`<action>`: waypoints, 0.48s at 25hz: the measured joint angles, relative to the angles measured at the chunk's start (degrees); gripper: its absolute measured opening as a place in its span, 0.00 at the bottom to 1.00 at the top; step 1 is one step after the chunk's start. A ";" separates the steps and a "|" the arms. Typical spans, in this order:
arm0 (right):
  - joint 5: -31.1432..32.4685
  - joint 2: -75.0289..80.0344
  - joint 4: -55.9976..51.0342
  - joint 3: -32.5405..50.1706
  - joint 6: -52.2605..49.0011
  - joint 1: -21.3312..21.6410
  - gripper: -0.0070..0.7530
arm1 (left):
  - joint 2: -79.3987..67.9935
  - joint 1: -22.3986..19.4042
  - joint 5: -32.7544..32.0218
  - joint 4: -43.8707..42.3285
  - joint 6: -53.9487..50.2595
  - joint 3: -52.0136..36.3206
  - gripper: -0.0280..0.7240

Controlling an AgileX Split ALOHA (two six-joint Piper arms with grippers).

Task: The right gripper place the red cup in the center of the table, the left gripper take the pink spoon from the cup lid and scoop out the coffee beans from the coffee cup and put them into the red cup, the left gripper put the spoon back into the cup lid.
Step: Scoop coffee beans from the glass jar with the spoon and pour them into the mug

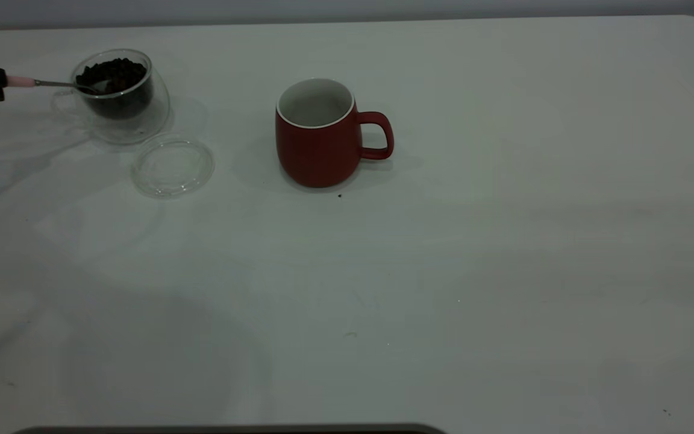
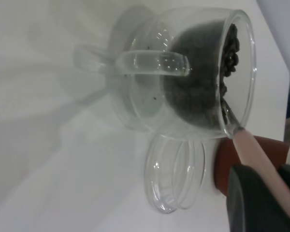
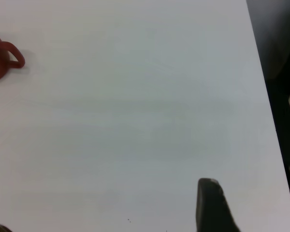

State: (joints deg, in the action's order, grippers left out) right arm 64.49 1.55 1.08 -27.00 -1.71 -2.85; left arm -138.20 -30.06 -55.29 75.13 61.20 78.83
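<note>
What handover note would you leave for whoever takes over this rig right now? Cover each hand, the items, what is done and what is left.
Left hand: at the table's left edge, shut on the pink spoon, whose bowl is in the coffee beans inside the coffee cup.
Right hand: away from the work over bare table; only one finger shows.
Red cup: upright mid-table, looks empty.
Cup lid: flat, in front of the coffee cup.
Done: cup placed, spoon taken.
Left: scoop beans into the red cup, return the spoon to the lid.
</note>
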 joint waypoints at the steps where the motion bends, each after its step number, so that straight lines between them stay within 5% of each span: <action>1: 0.00 0.00 0.00 0.00 0.00 0.00 0.58 | 0.00 0.00 -0.39 0.00 0.00 0.00 0.21; 12: 0.00 0.00 0.00 0.00 0.02 0.00 0.58 | 0.00 0.00 -3.28 -0.04 -0.05 0.00 0.21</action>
State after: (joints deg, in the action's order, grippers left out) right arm 64.49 1.55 1.08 -27.00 -1.69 -2.85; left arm -138.20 -30.06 -58.57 75.08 61.15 78.83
